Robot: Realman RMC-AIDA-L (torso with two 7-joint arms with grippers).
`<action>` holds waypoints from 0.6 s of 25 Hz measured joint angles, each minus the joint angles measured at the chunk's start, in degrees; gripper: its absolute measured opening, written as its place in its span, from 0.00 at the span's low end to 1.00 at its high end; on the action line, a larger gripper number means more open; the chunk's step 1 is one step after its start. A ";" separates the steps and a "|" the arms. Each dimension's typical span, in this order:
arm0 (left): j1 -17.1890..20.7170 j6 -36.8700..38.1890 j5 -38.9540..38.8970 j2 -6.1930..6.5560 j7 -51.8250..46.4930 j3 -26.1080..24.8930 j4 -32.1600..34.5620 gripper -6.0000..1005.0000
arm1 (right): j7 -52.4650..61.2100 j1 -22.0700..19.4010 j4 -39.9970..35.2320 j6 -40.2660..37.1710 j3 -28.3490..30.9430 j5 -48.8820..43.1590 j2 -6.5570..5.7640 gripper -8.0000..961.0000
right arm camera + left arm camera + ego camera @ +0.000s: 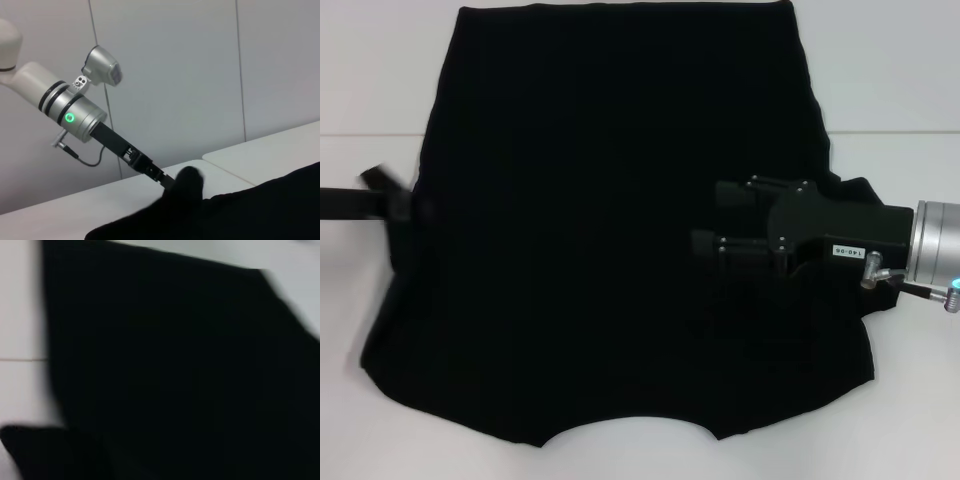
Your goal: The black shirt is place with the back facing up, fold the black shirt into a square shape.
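While the right hand (705, 222) hovers over the large matte-black fabric shirt (600, 250), fingers apparently parted and empty, the shirt spreads beneath it across the white desk (370, 440); beyond, the left hand (392, 200) pinches its sleeve edge.

Head view overhead on black shirt (620, 250), left wrist close above it, right wrist sideways across it

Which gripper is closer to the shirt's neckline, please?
Right. The right gripper is over the black shirt, nearer its neckline; the left gripper is at the shirt's left edge, farther away.
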 joint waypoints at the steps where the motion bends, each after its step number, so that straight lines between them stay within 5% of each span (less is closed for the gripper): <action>1: 0.02 1.39 -1.86 -0.36 1.74 0.36 -0.30 0.02 | -0.01 -0.03 0.13 -0.01 0.00 0.00 0.00 0.87; 8: 0.48 3.82 -8.09 -2.80 11.76 0.52 -5.64 0.02 | -0.04 -0.38 0.53 -0.06 0.00 0.00 -0.01 0.87; 15: -0.43 2.47 -12.67 -1.97 14.74 0.41 -12.33 0.03 | -0.02 -0.49 0.03 0.21 0.53 0.00 -0.15 0.87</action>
